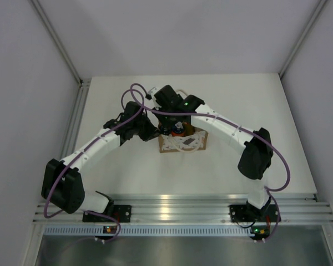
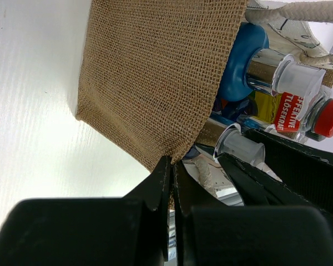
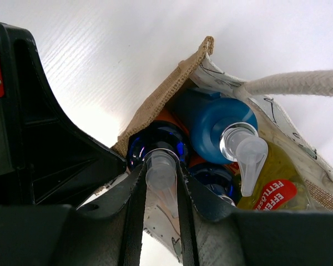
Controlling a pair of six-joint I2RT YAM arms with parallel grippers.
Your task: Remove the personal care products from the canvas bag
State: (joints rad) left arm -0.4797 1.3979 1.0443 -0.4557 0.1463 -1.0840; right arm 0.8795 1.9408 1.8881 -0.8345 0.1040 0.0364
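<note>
The tan canvas bag (image 1: 182, 143) stands mid-table with white rope handles (image 3: 299, 83). My left gripper (image 2: 173, 166) is shut on the bag's burlap rim (image 2: 155, 77) at a corner. My right gripper (image 3: 162, 166) reaches into the bag from above and is shut on the clear pump head (image 3: 161, 172) of an orange bottle with a blue top (image 3: 155, 141). Two more blue-topped bottles (image 3: 213, 119) (image 3: 213, 177) and the yellow bottle (image 3: 277, 183) with its red cap (image 2: 330, 119) stand inside. The clear bottle with the dark grey cap is hidden.
The bag sits on a white table (image 1: 238, 100) between grey walls, with an aluminium rail (image 1: 177, 210) at the near edge. Both arms meet over the bag. A purple cable (image 1: 139, 91) loops above the left wrist.
</note>
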